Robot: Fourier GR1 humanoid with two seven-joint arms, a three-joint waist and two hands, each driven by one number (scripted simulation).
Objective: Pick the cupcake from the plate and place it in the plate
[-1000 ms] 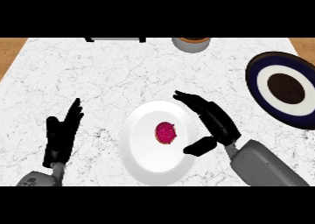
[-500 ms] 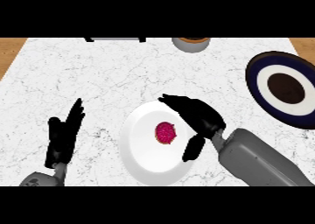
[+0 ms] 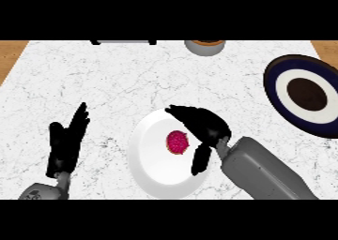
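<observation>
On the counter: a white marbled stone countertop [image 3: 130, 79] fills the view, with brown wood showing at its far left and far right corners.
Near plate: a plain round white plate [image 3: 158, 173] lies at the middle, towards the lower edge.
Cupcake: a small round pink-red cupcake [image 3: 176, 142] sits on the white plate, a little above its centre.
Right hand: the black right hand [image 3: 205, 127] is over the right part of the white plate, just beside the cupcake; its fingers arch past the cupcake's upper right and the thumb points down at its lower right. The fingers are spread and not closed on anything; the cupcake is ungrasped.
Left hand: the black left hand [image 3: 66, 143] rests at the left of the white plate, apart from it, fingers straight and pointing up.
Far plate: a round dark blue plate with a white ring and brown centre [image 3: 307, 96] lies at the right edge, well apart from the cupcake.
Back edge: a grey round pot [image 3: 205, 47] and a dark flat object [image 3: 123, 42], both partly cut off.
</observation>
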